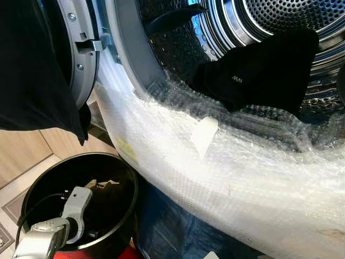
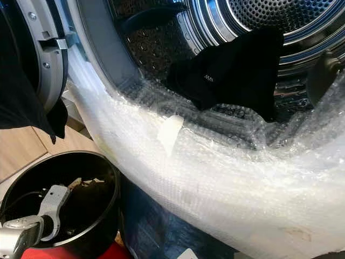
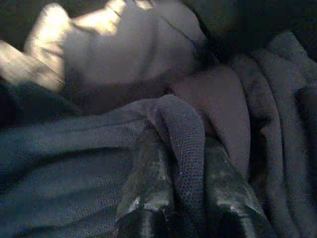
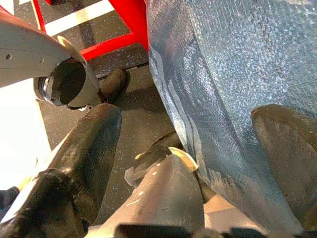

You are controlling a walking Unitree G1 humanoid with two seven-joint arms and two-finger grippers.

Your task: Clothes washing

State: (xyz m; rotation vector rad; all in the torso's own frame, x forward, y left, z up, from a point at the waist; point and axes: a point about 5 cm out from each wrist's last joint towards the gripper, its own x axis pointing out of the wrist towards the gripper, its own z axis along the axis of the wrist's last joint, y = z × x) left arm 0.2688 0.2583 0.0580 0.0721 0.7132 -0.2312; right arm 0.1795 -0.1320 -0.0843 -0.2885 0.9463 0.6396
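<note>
- In the head views, the washing machine drum (image 1: 269,21) is standing open ahead, its lower rim wrapped in bubble wrap (image 1: 232,178) with a pale tape patch (image 1: 205,135) stuck on it. A black garment (image 1: 264,70) is lying inside the drum, its lower edge draping onto the wrap. Another dark cloth (image 1: 32,70) is hanging over the open door (image 1: 81,59) on the robot's left.
- Below the door, a black round basket (image 1: 116,216) is sitting on a red stand, and the silver left arm (image 1: 59,226) is reaching down into it, its wrist bent toward the clothes at the bottom.
- In the left wrist view, the left claw (image 3: 185,198) is pinching a fold of dark knit fabric (image 3: 183,134) between its two black fingers (image 3: 148,193), with paler cloth (image 3: 129,54) lying just beyond.
- In the right wrist view, the right claw (image 4: 193,148) is hanging low beside blue wrapped sheeting (image 4: 237,74), fingers (image 4: 94,144) spread apart and holding nothing, above dark speckled floor (image 4: 133,119) and a red frame (image 4: 133,20).
</note>
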